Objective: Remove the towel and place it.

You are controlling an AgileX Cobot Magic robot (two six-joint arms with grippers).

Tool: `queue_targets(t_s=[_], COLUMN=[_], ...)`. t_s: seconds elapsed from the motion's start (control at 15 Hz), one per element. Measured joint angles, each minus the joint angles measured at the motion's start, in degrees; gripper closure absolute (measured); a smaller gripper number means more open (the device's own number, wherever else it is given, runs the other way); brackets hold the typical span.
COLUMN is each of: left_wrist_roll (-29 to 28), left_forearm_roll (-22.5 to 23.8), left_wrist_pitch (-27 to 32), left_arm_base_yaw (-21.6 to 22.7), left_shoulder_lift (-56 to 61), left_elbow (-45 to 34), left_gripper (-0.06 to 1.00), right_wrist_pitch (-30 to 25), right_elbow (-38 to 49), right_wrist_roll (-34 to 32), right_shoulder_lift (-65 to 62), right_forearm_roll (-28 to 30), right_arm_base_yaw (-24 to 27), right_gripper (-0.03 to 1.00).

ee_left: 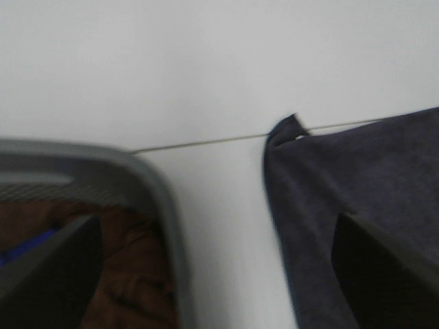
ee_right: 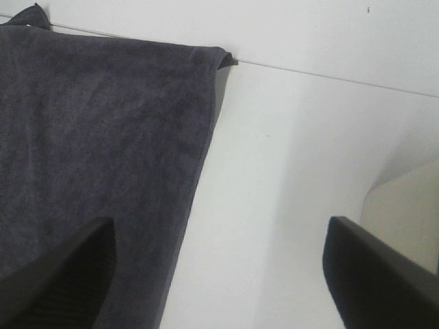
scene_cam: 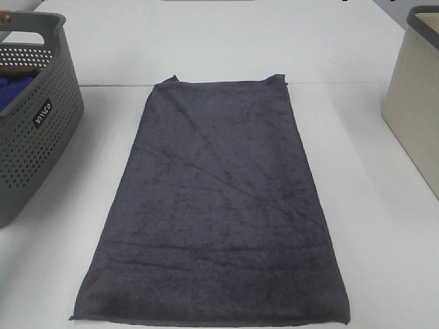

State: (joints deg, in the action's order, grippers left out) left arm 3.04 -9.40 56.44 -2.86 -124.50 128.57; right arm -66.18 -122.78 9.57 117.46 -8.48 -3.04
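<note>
On the table, towel lies flat; both grippers spread, empty.

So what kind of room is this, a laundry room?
Probably a laundry-sorting test bench, not a home: a plain white table, a grey perforated basket of clothes, a beige bin, and one dark towel spread flat.

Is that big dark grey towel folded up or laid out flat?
Laid out flat: the dark charcoal-grey plush towel lies as one long rectangle on the white table, all edges showing, two far corners slightly curled.
</note>
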Motion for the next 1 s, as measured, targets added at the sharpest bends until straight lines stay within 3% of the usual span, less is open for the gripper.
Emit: queue_targets(t_s=[0.2,0.27,0.47,0.67,1.0], left_wrist_roll=[-2.5,-2.5,-2.5,-2.6,-5.3], left_forearm_roll=[7.1,9.4,9.4,9.4,9.7], left_wrist_pitch=[11.9,12.7,12.8,12.3,1.6], left_arm_base_yaw=[3.1,3.1,3.1,4.0,4.2], left_shoulder_lift=[2.7,3.3,8.0,19.5,52.0], left_elbow=[0.0,0.0,-5.8,-23.7,-57.4], left_gripper=[0.1,0.1,0.1,0.1,0.1], right_wrist_pitch=[-3.3,-3.5,-3.6,-3.5,-3.6], right_elbow=[0.0,0.2,4.2,16.6,43.1], right_wrist_roll=[-2.0,-2.3,-3.5,-4.1,-4.9], right_shoulder_lift=[-3.5,-4.5,-10.4,-22.7,-52.0], right_forearm_roll=[0.2,0.3,0.5,1.7,2.2], right_arm_base_yaw=[0.0,0.0,0.0,0.0,0.0], right_gripper=[0.17,0.17,0.18,0.19,0.19])
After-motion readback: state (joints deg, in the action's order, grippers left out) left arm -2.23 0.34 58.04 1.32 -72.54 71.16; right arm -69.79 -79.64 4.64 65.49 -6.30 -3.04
